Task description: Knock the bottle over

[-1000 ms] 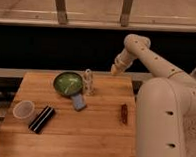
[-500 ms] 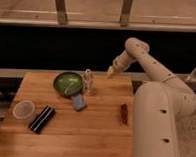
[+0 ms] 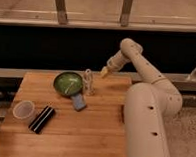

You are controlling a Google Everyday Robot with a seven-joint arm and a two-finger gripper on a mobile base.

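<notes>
Wooden counter point(image 3: 87, 140) with the robot arm point(image 3: 142, 65) reaching across its far edge; the gripper point(image 3: 106, 72) hangs above that edge with its pale tip angled down and toward the bottle point(image 3: 88, 82); the bottle stands upright near the gripper, below it and to its left in the view, apart from it and not yet knocked over; just beyond the bottle, farther from the gripper, sits a green bowl point(image 3: 67, 83), so close that the two look almost touching; a blue object point(image 3: 79, 102) lies on the counter nearer the camera than the gripper, just beside the bottle's base; a clear cup point(image 3: 23, 109) and a black bar-shaped object point(image 3: 42, 119) lie well apart from the gripper, at the left front; the low, sideways-pointing pose suits a sweep against the bottle's upper part, judged the likely next move; the gripper holds nothing and touches nothing visible; it is pressed together.
</notes>
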